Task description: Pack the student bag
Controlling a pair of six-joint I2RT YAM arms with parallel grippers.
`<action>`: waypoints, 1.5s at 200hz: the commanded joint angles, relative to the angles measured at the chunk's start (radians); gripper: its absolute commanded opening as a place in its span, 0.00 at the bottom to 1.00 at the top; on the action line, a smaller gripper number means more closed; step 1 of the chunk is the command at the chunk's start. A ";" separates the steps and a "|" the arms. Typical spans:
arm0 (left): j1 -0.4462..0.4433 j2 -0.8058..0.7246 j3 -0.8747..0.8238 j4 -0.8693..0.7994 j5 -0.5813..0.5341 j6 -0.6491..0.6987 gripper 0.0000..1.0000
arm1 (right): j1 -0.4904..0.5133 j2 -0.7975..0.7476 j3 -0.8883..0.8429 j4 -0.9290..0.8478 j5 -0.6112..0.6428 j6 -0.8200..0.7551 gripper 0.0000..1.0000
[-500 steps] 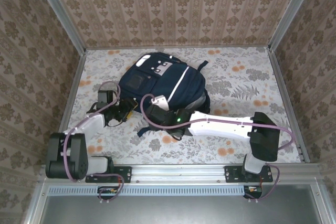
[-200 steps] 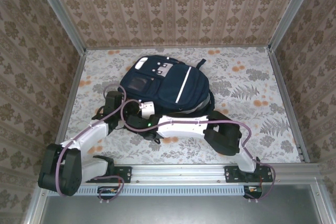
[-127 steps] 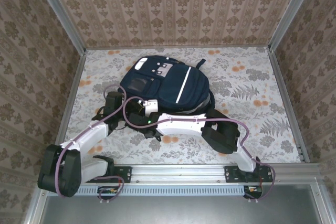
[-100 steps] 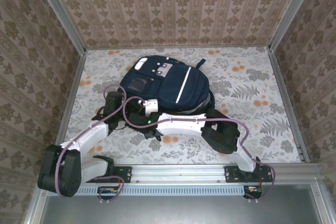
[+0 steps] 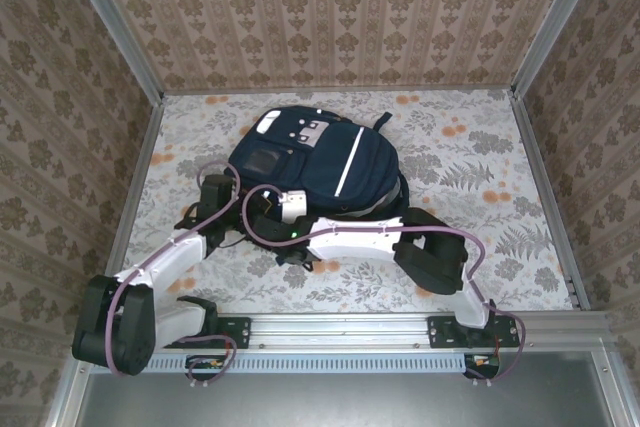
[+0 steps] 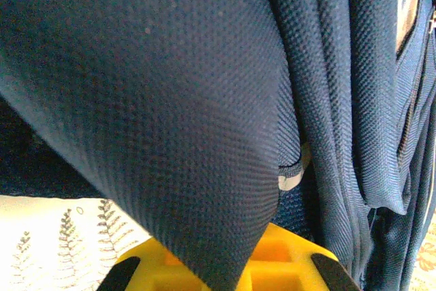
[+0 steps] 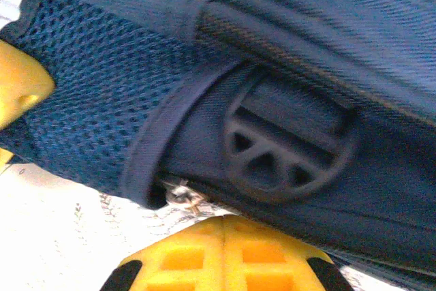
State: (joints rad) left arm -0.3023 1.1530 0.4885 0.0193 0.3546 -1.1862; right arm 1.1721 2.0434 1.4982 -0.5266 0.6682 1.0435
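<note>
Right arm [image 5: 360,239], stretched across the desk [image 5: 480,167] moments ago, has folded in toward the bag's [image 5: 310,162] near-left corner, its fingers [image 7: 225,257] closing within the last second beside the navy fabric.

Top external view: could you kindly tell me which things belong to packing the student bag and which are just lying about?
Job: student bag; left fingers, shut on its near edge, and right fingers, shut beside it.
Just there: floral table cover; patterned walls.

We see the student bag [image 5: 310,162] lying on the table [image 5: 480,157], toward its far left. At the bag's near-left edge, the left gripper [image 5: 238,215] sits just left of the right gripper [image 5: 262,219], both against it.
</note>
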 commanded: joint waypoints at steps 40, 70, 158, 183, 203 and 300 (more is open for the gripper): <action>0.110 -0.001 0.046 -0.050 0.010 0.073 0.00 | -0.036 -0.223 -0.212 0.016 -0.037 0.018 0.00; 0.116 0.002 0.059 -0.044 0.030 0.066 0.00 | -0.040 -0.279 -0.274 0.012 -0.045 0.004 0.00; -0.006 -0.026 0.130 -0.048 0.044 0.005 0.00 | -0.036 -0.296 -0.260 0.205 -0.192 -0.137 0.23; -0.040 -0.022 0.146 -0.048 0.034 -0.001 0.00 | -0.028 -0.287 -0.259 0.265 -0.228 -0.134 0.28; -0.053 -0.021 0.145 -0.042 0.029 -0.011 0.00 | -0.028 -0.250 -0.224 0.254 -0.227 -0.126 0.29; -0.063 -0.021 0.146 -0.032 0.027 -0.029 0.00 | -0.051 -0.095 -0.078 0.172 -0.154 -0.094 0.32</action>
State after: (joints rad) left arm -0.3531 1.1564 0.5797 -0.0818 0.3454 -1.1984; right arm 1.1252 1.9049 1.3418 -0.2989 0.4606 0.9417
